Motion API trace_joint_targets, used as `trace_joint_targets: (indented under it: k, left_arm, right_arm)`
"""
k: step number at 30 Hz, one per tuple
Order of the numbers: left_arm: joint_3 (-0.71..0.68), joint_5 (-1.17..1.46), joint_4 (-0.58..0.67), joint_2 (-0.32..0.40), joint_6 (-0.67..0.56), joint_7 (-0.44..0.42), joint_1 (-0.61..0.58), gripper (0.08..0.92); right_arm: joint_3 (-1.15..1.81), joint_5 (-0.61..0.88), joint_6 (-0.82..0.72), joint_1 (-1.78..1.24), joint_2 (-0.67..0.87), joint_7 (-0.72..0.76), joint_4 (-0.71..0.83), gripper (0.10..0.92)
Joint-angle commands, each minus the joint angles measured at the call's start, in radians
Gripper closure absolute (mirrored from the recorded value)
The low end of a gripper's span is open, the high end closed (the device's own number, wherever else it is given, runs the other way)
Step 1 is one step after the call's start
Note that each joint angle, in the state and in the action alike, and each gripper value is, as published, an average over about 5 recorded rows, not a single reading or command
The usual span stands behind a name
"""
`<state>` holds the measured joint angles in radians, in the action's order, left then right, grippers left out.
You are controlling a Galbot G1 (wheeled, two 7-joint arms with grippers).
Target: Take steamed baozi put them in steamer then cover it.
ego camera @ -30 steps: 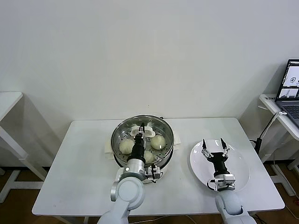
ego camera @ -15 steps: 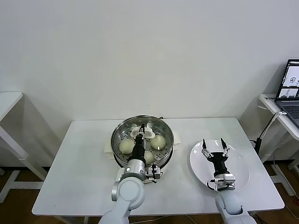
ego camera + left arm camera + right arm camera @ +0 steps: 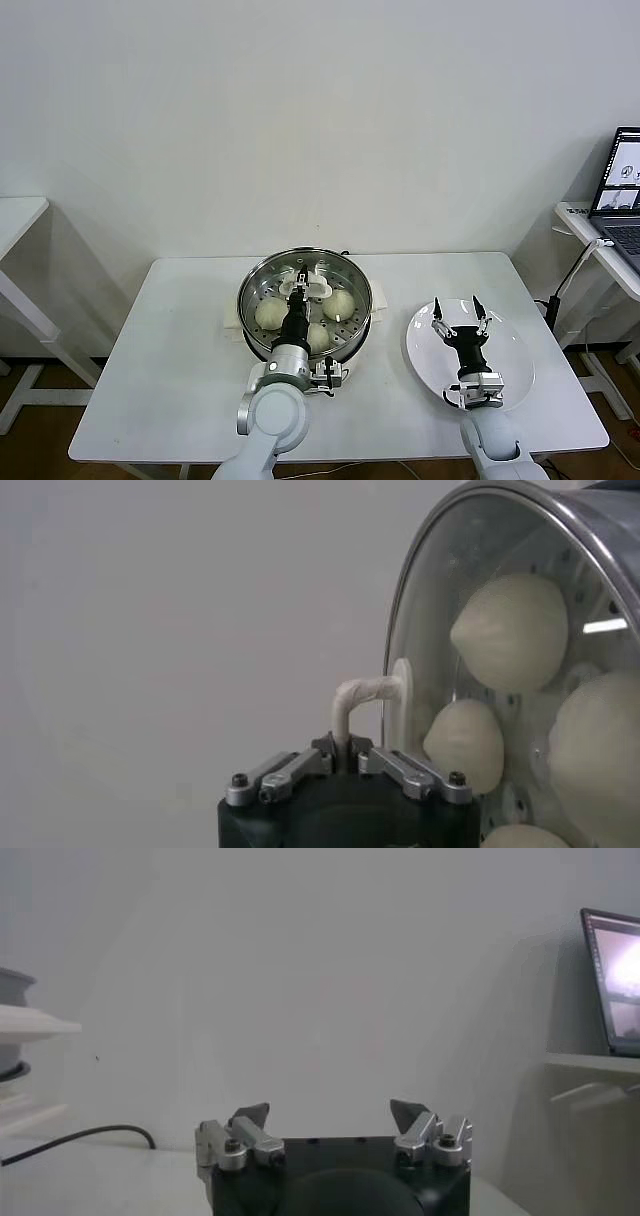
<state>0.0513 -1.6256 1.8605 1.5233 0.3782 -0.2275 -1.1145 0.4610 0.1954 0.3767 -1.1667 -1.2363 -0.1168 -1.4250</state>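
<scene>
Presently: left gripper [image 3: 297, 302] pinching glass lid's cream handle [image 3: 362, 692] over the steamer [image 3: 305, 300] holding baozi [image 3: 340, 304], grip possibly loosening, lid could settle crooked; right gripper [image 3: 458, 312] wide open, empty, above plate [image 3: 515, 365].

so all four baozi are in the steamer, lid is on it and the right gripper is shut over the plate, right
Not quite: the right gripper is open, not shut; the right wrist view shows its fingers spread wide. The rest holds: the baozi sit in the steamer under the glass lid, and that gripper hangs over the plate.
</scene>
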Motion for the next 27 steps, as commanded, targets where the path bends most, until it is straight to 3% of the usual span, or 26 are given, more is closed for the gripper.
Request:
trace_joint_targets:
  k: [1,12,17,22,27]
  left_arm:
    - [-0.002,0.009,0.057,-0.013,-0.001,-0.003,-0.016,0.63]
    - [-0.002,0.127,0.276,-0.163,0.009,-0.026,-0.112,0.336]
    - [0.087,0.249,0.375,-0.241,-0.001,-0.013,-0.182,0.19]
    - [0.328,0.578,0.445,-0.279,-0.041,0.112,-0.277,0.178]
    - [0.573,1.294,0.353,-0.283,-0.194,0.305,-0.322,0.177]
  right_arm:
    - [-0.001,0.0,0.0,0.001,0.0,0.0,-0.002,0.203]
    - [-0.001,-0.019,-0.005,0.007,0.002,-0.004,-0.005,0.203]
    - [-0.018,0.0,-0.059,-0.012,0.012,-0.031,-0.046,0.203]
    - [-0.014,0.091,-0.1,-0.049,0.023,-0.023,-0.108,0.203]
    - [-0.01,0.172,-0.145,-0.087,0.035,-0.034,-0.161,0.203]
